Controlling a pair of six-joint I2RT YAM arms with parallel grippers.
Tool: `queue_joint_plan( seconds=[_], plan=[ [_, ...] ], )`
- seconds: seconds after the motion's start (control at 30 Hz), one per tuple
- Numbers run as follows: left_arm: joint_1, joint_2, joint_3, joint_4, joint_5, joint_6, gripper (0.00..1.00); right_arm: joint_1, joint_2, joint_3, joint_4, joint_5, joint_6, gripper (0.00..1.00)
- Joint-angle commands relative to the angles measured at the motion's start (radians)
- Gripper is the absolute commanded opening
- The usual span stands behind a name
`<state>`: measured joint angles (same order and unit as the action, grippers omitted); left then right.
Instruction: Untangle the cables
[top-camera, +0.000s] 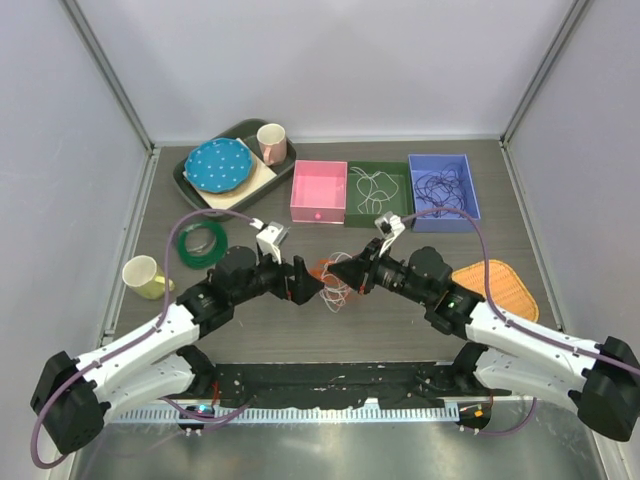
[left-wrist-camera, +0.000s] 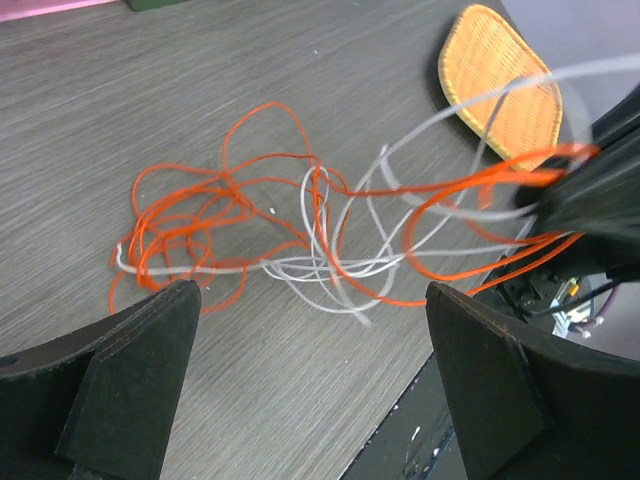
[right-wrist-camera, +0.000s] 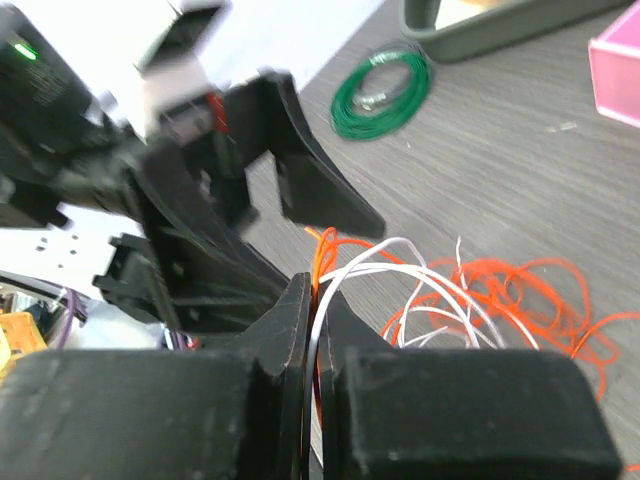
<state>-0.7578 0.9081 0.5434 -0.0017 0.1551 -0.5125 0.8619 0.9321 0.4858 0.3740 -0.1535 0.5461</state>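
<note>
Grey wood-grain table, white walls around. Orange and white cables (top-camera: 337, 287) lie tangled at its centre, between both grippers. Right gripper (right-wrist-camera: 312, 300), fingers pressed together, pinches orange and white strands. Left gripper (left-wrist-camera: 310, 300) hangs just left, fingers spread wide. Green coil (top-camera: 202, 241) lies further left, wicker tray (top-camera: 497, 284) to the right.
</note>
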Motion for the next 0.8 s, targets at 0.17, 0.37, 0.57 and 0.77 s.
queue_joint_plan(
  seconds=[0.17, 0.37, 0.57, 0.77],
  plan=[
    [0.0, 0.038, -0.057, 0.17, 0.095, 0.069, 1.0, 0.003, -0.062, 0.282, -0.262, 0.022, -0.025, 0.01],
    [-0.002, 0.035, -0.105, 0.302, 0.165, 0.025, 1.0, 0.005, -0.053, 0.387, -0.339, 0.031, -0.02, 0.01],
    [-0.002, 0.002, -0.141, 0.439, 0.199, 0.067, 1.0, 0.003, -0.042, 0.405, -0.333, -0.008, 0.012, 0.01],
    [-0.002, 0.047, -0.091, 0.471, 0.264, 0.18, 0.91, 0.003, -0.039, 0.425, -0.33, -0.066, 0.025, 0.01]
  ],
)
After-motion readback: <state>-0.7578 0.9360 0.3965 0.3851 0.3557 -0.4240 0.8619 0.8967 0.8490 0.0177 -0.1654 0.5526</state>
